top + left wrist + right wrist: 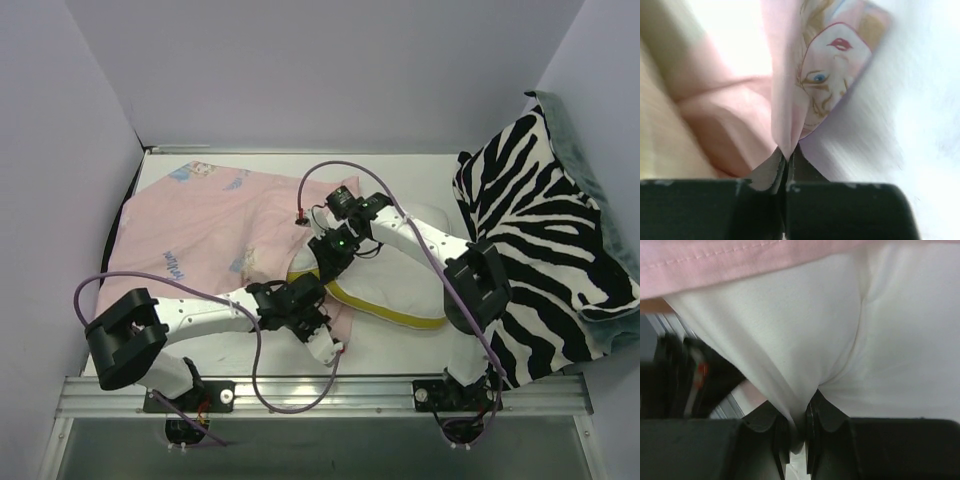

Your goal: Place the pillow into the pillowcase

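Our left gripper pinches the pillowcase edge. Our right gripper pinches the pillow, partly under that edge.

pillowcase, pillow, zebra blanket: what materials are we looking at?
pillowcase: thin woven printed cloth, matte; creases sharply, stitched hem.
pillow: smooth white fabric shell, probably soft fill; puckers where pinched.
zebra blanket: looks like plush fleece, but the texture is unclear.

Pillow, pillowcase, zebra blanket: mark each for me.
pillow (395, 288), top external view, white top face above the yellow band
pillowcase (200, 215), top external view, flat pink middle
zebra-striped blanket (540, 230), top external view, striped middle
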